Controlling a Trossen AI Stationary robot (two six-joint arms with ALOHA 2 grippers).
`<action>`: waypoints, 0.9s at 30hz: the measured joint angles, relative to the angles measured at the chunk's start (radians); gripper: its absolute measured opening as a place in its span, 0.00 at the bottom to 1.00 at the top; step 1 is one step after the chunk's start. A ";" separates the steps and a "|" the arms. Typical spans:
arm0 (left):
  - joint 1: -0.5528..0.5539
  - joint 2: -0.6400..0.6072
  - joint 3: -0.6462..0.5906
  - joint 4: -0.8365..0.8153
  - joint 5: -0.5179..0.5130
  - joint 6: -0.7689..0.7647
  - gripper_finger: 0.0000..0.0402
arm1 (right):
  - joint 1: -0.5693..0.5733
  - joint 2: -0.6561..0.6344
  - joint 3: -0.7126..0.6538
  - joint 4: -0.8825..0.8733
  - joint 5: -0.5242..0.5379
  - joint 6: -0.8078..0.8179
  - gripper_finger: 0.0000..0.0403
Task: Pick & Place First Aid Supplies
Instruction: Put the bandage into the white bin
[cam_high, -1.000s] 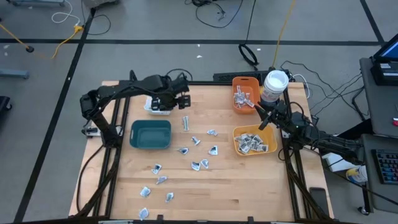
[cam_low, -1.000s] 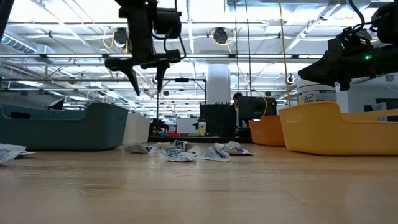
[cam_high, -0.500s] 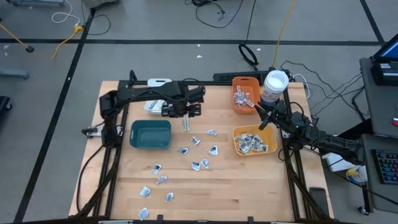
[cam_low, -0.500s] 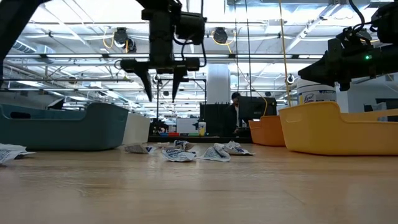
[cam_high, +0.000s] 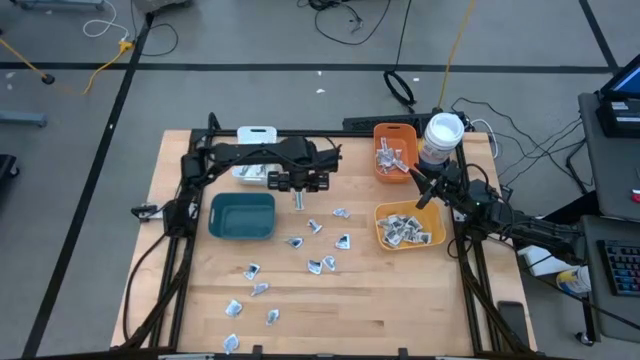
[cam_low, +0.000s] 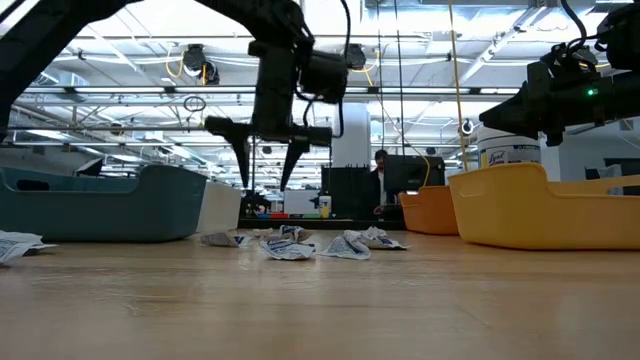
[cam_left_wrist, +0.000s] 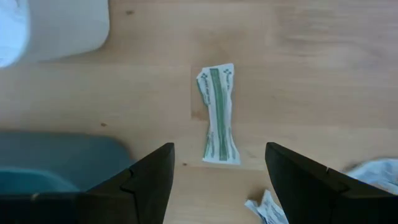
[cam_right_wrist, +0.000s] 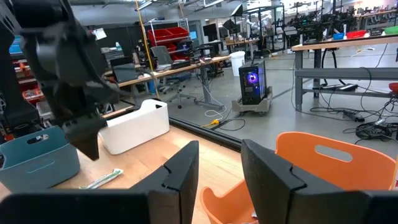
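The left gripper hangs above the surface, its fingers spread open with a narrow wrapped strip lying flat between them and just ahead. This looks like the approach before a pick; next it likely must drop straight and close across the strip. The right gripper waits over the orange bin, fingers parted.

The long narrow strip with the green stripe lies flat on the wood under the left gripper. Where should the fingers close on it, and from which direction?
Grip the green-striped strip at its middle, coming straight down from above. It lies flat on the table, long and narrow, so the fingers should close across its short width. The left gripper is open above it, one finger on either side of its line. Nothing touches the strip.
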 joint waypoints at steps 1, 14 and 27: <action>0.000 0.014 0.000 0.001 0.001 0.000 0.64 | 0.000 0.000 0.000 0.000 0.000 0.000 0.29; 0.007 0.156 0.000 0.011 0.019 0.023 0.64 | 0.000 0.000 0.000 0.000 0.000 0.000 0.29; 0.012 0.152 -0.031 0.103 0.032 0.032 0.64 | 0.000 0.000 0.000 0.000 0.000 0.000 0.29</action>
